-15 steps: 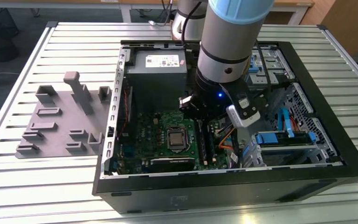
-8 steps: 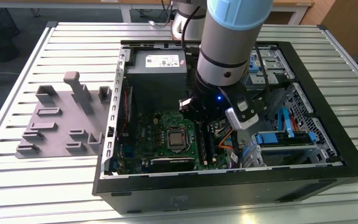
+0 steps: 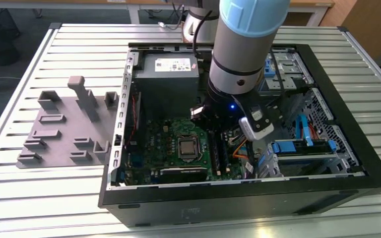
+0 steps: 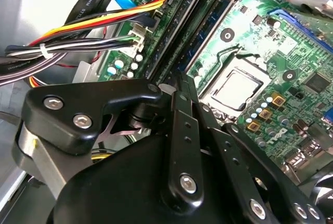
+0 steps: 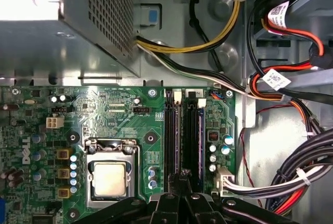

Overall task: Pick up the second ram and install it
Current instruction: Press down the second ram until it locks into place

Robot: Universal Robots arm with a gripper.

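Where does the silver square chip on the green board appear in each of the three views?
Exterior view: the silver chip sits mid-board, on the exterior view's left of the arm.
Second wrist view: the silver chip lies in its metal frame, beside the slots.
First wrist view: the silver chip lies in the same frame.
Shared landmark: the long memory slots run alongside it.

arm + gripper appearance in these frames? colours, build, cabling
The arm is a thick cylinder: a light blue cap over silver-grey metal, with a black band at the joint. Below it sits a black wrist block with a small blue light and a silver-grey module. A black cable runs along the arm. The gripper is matte black, built of linkage bars with silver screws.
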